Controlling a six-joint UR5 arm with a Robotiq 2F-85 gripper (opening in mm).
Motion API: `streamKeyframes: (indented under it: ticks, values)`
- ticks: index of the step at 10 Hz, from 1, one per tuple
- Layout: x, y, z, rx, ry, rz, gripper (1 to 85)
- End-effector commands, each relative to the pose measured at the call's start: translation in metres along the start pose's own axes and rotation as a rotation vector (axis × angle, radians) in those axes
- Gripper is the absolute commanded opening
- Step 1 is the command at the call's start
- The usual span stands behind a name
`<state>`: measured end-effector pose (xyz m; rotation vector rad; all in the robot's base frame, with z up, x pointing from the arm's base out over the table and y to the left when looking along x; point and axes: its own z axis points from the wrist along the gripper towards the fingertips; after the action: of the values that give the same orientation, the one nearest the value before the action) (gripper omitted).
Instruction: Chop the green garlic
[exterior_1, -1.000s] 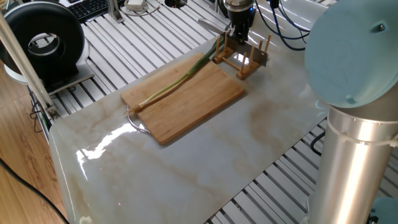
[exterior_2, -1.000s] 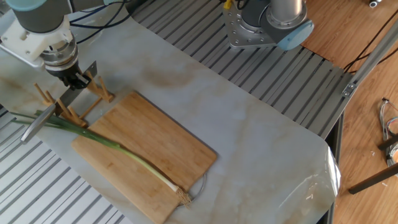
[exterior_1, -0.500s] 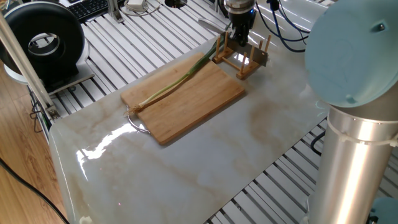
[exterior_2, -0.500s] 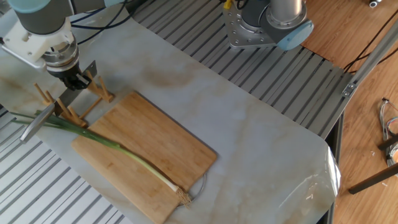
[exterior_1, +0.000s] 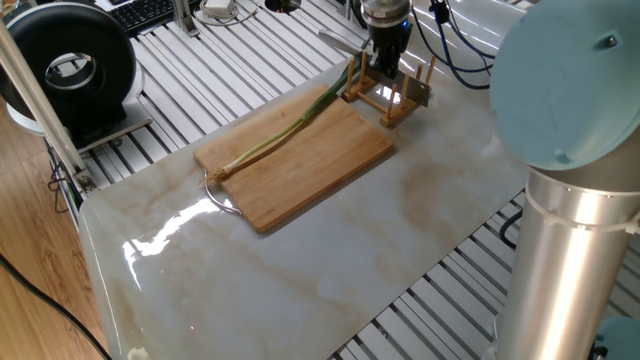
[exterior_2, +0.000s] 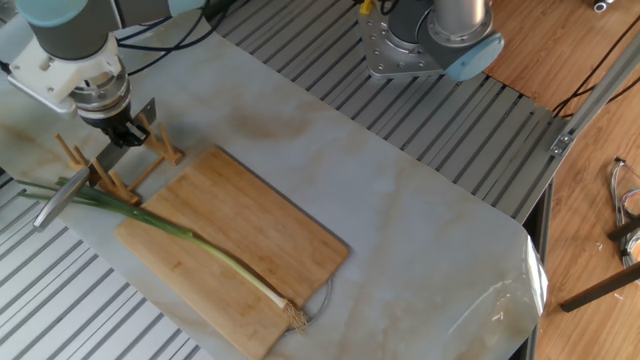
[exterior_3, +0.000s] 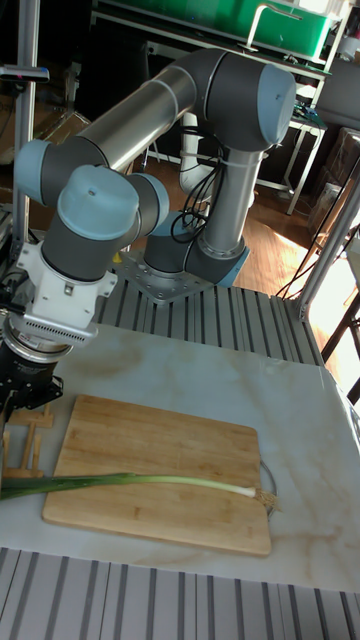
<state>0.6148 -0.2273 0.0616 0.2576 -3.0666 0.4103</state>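
the green garlic (exterior_2: 190, 245) lies along the wooden board (exterior_2: 250, 235), white root end near the board's metal handle (exterior_2: 322, 296), green leaves trailing off the far edge — past a small wooden rack (exterior_2: 120, 165). the gripper (exterior_2: 122, 133) sits low over that rack by a knife (exterior_2: 75, 185); whether its jaws are open or closed can't be told.

You have a marble-look tabletop (exterior_1: 300, 270) on slatted aluminium rails (exterior_2: 470, 120), wood floor (exterior_1: 30, 290) beside it, green panel (exterior_3: 240, 15) behind
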Motion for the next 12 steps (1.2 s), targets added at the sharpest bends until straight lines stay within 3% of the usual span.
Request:
streamKeyframes:
  ticks: [1,12]
  values:
    - [-0.0016,-0.0004,0.0025,-0.008,-0.013,0.015,16.7]
    - [-0.0112,0.0004,0.0006,-0.016,-0.051,0.0,14.7]
